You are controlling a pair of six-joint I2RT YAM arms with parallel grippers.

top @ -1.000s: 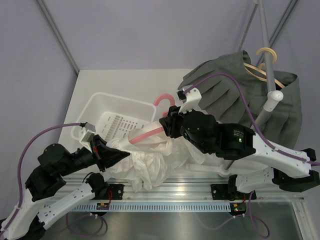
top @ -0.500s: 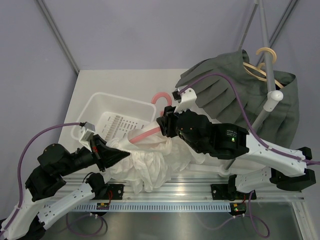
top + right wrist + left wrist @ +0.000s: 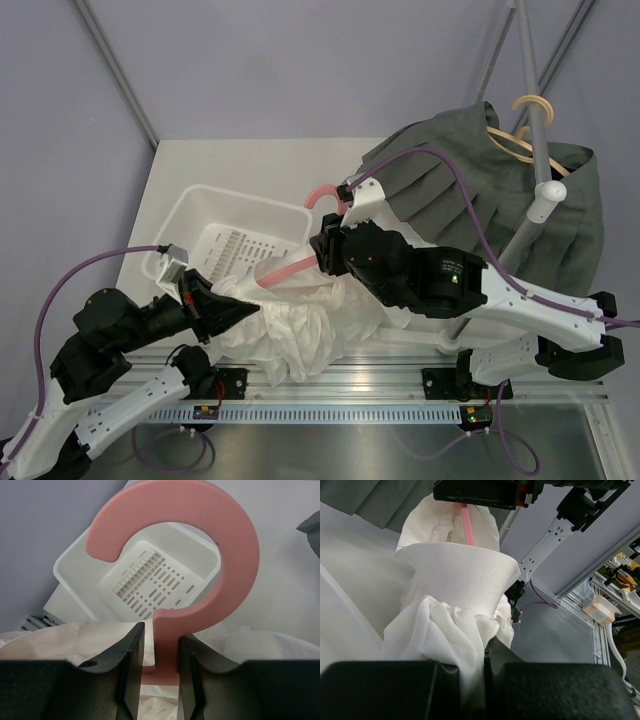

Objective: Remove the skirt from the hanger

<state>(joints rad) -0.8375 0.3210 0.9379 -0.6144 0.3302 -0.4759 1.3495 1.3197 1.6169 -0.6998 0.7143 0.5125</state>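
Because the hook has to be kept from following the cloth, the right gripper (image 3: pixel 161 655) is clamped on the stem of the pink hanger (image 3: pixel 235 545), one finger on each side just below the curl. Across from it the left gripper (image 3: pixel 470 680) is clenched on a bunched fold of the white skirt (image 3: pixel 455 580), just below the waistband, so that the two arms can pull apart along the hanger's length.

The skirt is slack between them. Its waistband stands open like a cuff around the pink stem, and the rest hangs in a crumpled heap over the near edge of the table (image 3: pixel 250 165). How much of the hanger remains inside the waistband is hidden by the fabric, so I judge the skirt only partly drawn off.

Behind the hanger sits a white slotted basket (image 3: pixel 200 205), likely where the skirt is meant to land. To the right a grey pleated skirt (image 3: pixel 450 190) hangs from a pale hanger (image 3: pixel 530 105) on a slanted pole (image 3: pixel 530 60). Plain lilac walls close the cell, with an aluminium rail (image 3: pixel 350 375) carrying the arms.
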